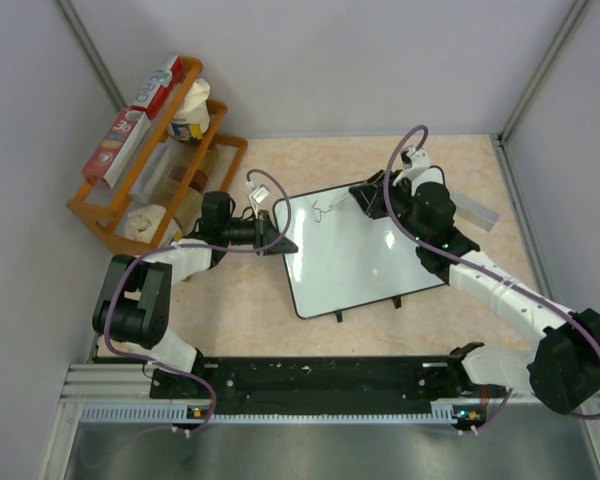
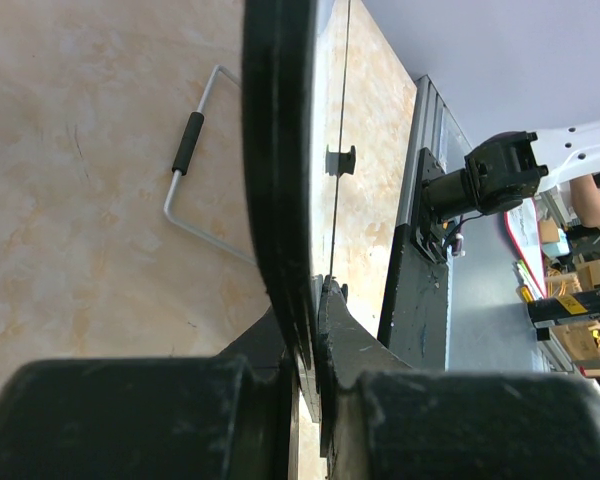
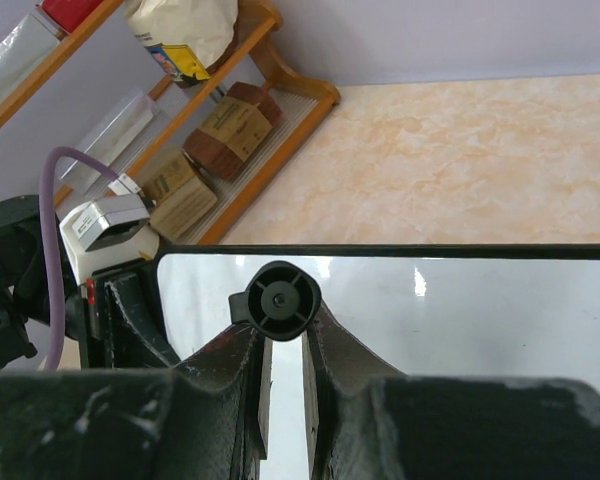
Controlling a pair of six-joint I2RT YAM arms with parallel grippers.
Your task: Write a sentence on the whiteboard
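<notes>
Hemmed by grey walls (image 1: 20, 200) left, far and right; leaves bare marbled tabletop (image 1: 230, 320) near the arm bases and beyond the board's far edge. At the far-left corner, holds an orange wooden rack (image 1: 90, 205): long boxes (image 1: 140, 115) on top, a white bag (image 1: 192, 108) beside them, brown cartons (image 3: 235, 125) below. Clamps, with the left gripper (image 1: 280, 243), jaws shut tight, the black left rim of the whiteboard (image 1: 355, 255), set askew mid-table. Shows glossy white, and of the sentence (image 1: 325, 212) only a thin dark squiggle near the far edge. Pinches, in the right gripper (image 1: 365, 198), jaws closed narrowly, a black marker (image 3: 280, 300) at that edge. Further right, a grey bar (image 1: 475, 210) by the wall.
</notes>
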